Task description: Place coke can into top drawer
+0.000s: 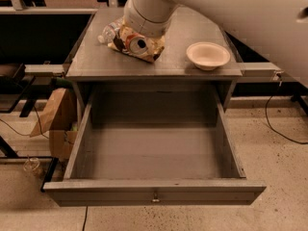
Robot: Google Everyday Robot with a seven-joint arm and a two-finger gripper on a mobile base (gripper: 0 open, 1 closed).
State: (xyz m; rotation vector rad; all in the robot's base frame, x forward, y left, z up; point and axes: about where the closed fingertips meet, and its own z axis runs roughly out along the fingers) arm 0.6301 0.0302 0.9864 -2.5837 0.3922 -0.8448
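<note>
The coke can (pixel 136 44) shows its silver end and an orange-red side. It is just below my white wrist (pixel 147 11), over the snack bag at the left of the table top. My gripper (pixel 134 36) is at the can, mostly hidden by the wrist. The top drawer (pixel 154 191) is pulled fully out below the table top; it is grey with a small knob and nothing inside. The can is behind and above the drawer's back left.
A brown-and-yellow snack bag (pixel 147 53) and a clear plastic bottle (pixel 108 32) lie on the grey table (pixel 96 64). A white bowl (pixel 208 55) sits on the right. A brown cardboard box (pixel 61 143) stands left of the drawer.
</note>
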